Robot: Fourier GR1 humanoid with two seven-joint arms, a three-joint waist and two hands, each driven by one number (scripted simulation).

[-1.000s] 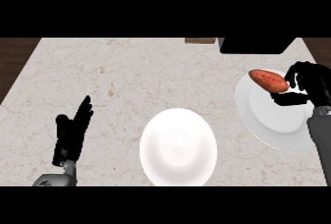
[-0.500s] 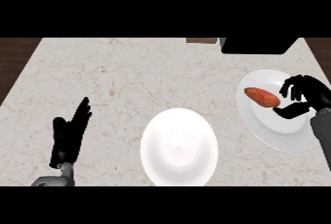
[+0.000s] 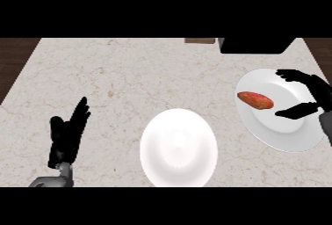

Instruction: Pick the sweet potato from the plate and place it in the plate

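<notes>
- The black right hand (image 3: 318, 89) is spread wide, fingers above and thumb below, holding nothing. It hangs over the right part of the round white plate at the right (image 3: 285, 137).
- Risk, as I judge it: closing from here, the fingertips may catch only the near end of the reddish-brown oblong sweet potato (image 3: 255, 100) — it could roll on the smooth plate.
- The sweet potato lies on that plate, just left of the hand's gap, not touching it.
- The second round white plate (image 3: 178, 147) — not the target — sits well apart, at centre.
- The black left hand (image 3: 68, 132) rests open at lower left.

Bare counter (image 3: 130, 79) lies between centre plate (image 3: 178, 169) and right plate (image 3: 288, 143); black box (image 3: 253, 45) behind.
</notes>
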